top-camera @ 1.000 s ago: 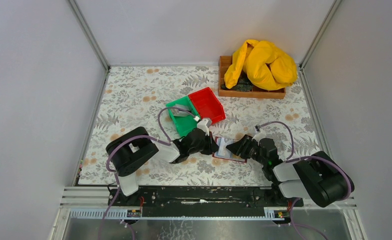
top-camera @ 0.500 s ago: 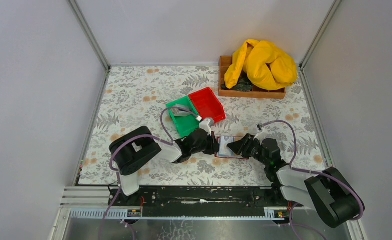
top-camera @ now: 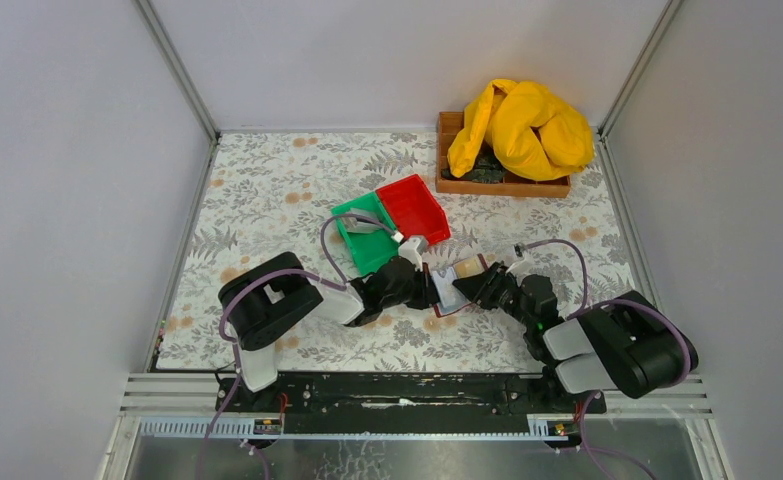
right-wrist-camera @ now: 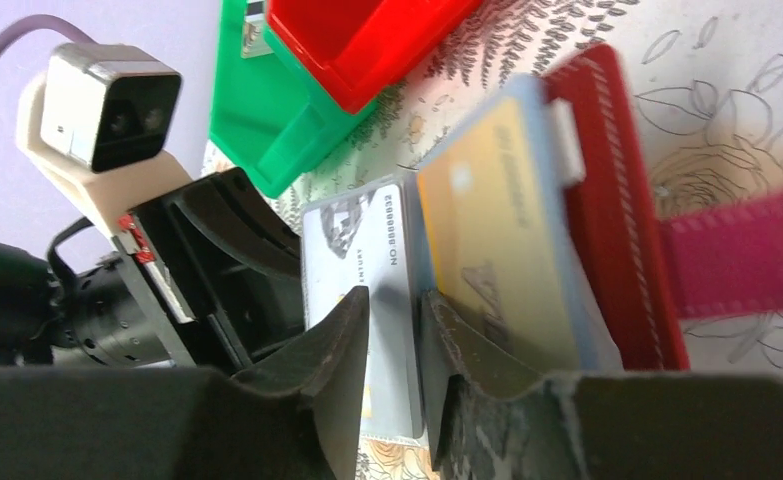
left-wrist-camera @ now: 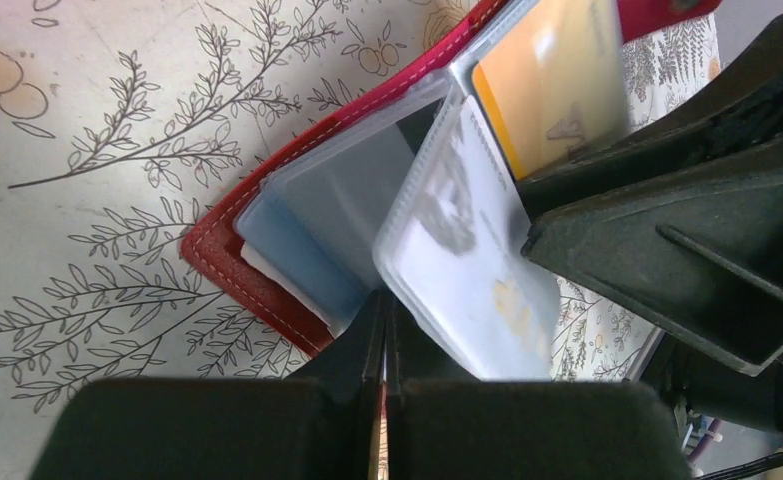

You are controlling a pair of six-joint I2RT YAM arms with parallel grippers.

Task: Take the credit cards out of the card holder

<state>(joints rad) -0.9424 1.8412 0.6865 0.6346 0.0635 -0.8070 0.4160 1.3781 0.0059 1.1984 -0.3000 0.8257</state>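
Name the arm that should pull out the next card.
Right. The right gripper pinches the grey card, which is raised off the card holder. The left gripper is shut on the card holder's near edge and is better kept there as an anchor.

Robot lab cell — plain white walls [top-camera: 387,60], alu frame posts [top-camera: 179,75].

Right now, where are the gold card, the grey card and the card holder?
gold card [right-wrist-camera: 497,220]: right wrist view, middle of its face.
grey card [right-wrist-camera: 352,250]: right wrist view, printed face.
card holder [right-wrist-camera: 612,200]: right wrist view, red cover.
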